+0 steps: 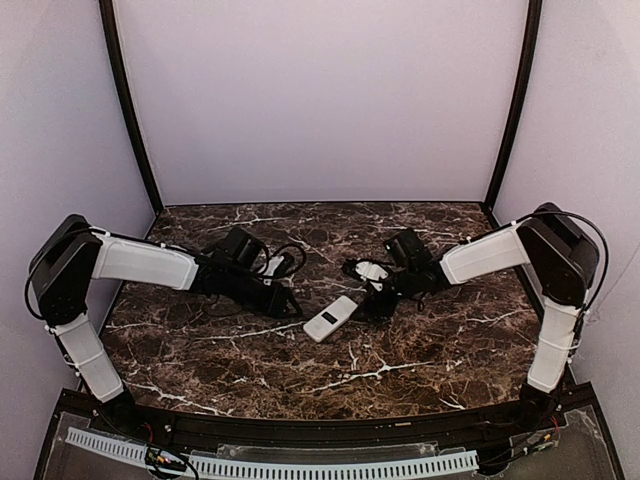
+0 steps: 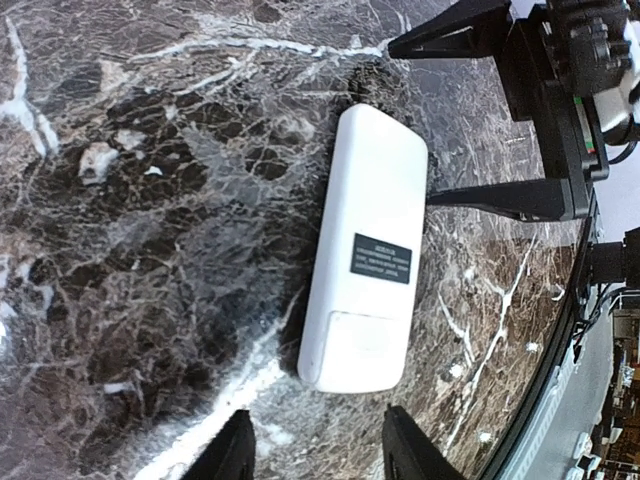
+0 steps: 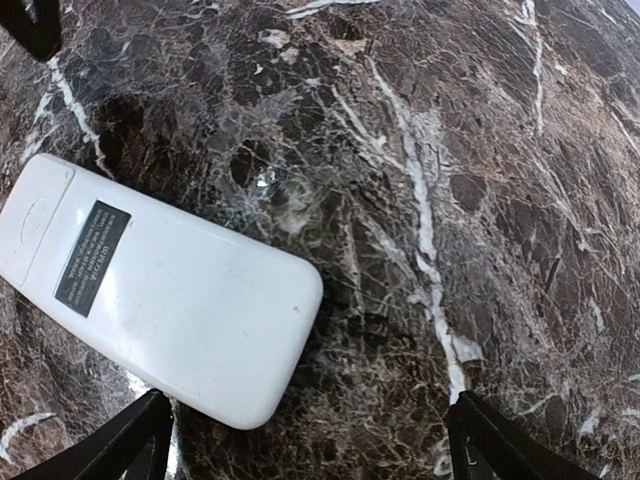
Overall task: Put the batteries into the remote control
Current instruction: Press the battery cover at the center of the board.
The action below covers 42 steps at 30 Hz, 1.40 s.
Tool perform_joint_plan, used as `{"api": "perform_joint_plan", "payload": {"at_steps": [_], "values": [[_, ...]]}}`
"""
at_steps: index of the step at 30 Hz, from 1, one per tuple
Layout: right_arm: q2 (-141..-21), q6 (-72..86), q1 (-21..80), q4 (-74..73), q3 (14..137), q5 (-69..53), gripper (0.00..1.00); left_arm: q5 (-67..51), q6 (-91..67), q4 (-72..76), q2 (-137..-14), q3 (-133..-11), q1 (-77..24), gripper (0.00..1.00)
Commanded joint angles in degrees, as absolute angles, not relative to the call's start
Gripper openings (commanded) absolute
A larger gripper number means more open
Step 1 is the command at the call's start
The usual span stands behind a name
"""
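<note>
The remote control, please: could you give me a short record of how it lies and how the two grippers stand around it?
remote control: flat on the marble table, white back up
dark label: on the back, facing up
battery cover: appears fitted at one end
batteries: none in view
left gripper: open, empty, near the cover end
right gripper: wide open, empty, near the opposite end

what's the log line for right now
remote: label side up on table, cover on | batteries: not in view | left jaws: open, empty | right jaws: open, empty
</note>
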State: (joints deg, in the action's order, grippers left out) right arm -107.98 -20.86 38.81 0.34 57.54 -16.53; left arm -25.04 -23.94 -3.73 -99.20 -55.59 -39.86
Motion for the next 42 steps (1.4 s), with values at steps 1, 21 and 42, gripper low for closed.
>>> {"api": "perform_joint_plan", "payload": {"at_steps": [1,21,42], "values": [[-108.5,-19.2,37.4,-2.2,60.6,-21.1,0.95,-26.1,-20.9,-1.8,-99.5,-55.2,-41.9,0.39],[-112.2,-13.5,35.4,-4.1,65.6,-32.3,0.81,-22.7,-18.8,-5.8,-109.1,-61.9,-43.8,0.22],[-118.7,-13.5,34.6,-7.2,68.5,-38.7,0.51,-16.1,-15.3,-15.8,-115.7,-63.8,-47.5,0.07]]}}
